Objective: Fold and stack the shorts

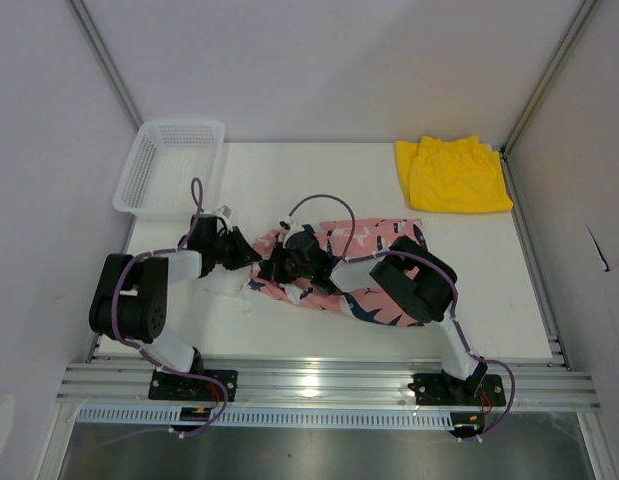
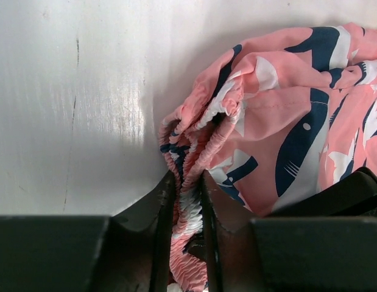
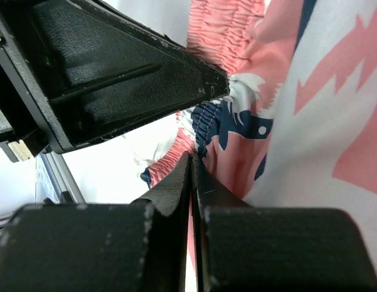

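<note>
The pink shorts (image 1: 374, 240) with a navy-and-white print lie crumpled at the middle of the white table. My left gripper (image 1: 247, 252) is at their left end. In the left wrist view, the left gripper (image 2: 187, 177) is shut on the gathered elastic waistband of the pink shorts (image 2: 285, 121). My right gripper (image 1: 275, 270) sits just beside it, and in its own view the right gripper (image 3: 191, 157) is shut on a thin fold of the pink shorts (image 3: 310, 121). The yellow shorts (image 1: 452, 175) lie folded flat at the back right, away from both arms.
A white mesh basket (image 1: 169, 165) stands at the back left corner of the table (image 1: 289, 190). The left gripper's black finger (image 3: 127, 79) fills the upper left of the right wrist view, very close. Grey walls enclose the table on three sides.
</note>
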